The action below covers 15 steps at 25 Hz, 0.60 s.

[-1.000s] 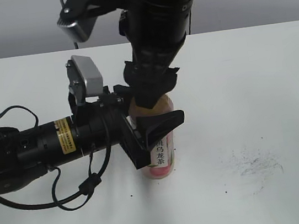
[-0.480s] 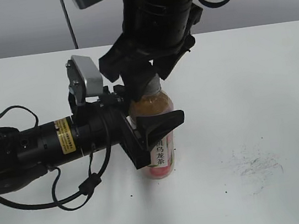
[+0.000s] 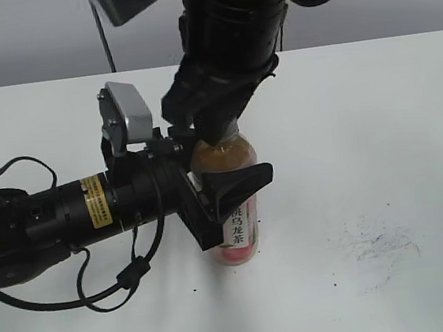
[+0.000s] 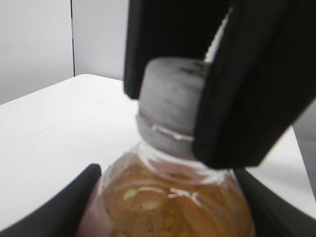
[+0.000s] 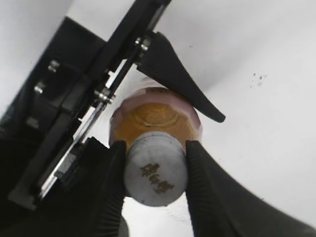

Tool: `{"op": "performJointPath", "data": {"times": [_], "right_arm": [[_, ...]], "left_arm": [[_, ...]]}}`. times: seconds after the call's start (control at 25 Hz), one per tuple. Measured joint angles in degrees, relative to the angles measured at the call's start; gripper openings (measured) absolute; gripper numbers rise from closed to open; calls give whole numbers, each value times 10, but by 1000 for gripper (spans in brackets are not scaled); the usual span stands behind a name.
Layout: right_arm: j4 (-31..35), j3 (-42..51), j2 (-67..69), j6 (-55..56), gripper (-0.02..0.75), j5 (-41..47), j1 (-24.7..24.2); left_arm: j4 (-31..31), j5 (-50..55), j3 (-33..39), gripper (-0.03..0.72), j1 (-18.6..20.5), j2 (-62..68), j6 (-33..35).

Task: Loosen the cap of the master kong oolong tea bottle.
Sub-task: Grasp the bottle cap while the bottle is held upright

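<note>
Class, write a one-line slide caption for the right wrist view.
Right gripper fingers flank the grey cap of the tea bottle.

Cap tops bottle (on table).

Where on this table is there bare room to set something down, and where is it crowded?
Free: the table to the right of the bottle, down to the dark scuff marks, and the front strip below the left arm's cable. Crowded: the centre, where the left gripper clamps the bottle and the right gripper closes on the cap.
</note>
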Motion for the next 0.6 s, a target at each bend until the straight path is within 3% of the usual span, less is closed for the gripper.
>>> {"op": "performJointPath", "data": {"times": [0.28,0.6], "right_arm": [[1,0,0,-305,274,0,-1],[16,0,0,-749,274,4,-2]], "left_arm": [[2,0,0,448,0,0,1],[7,-1,1,448,0,0,5]]}}
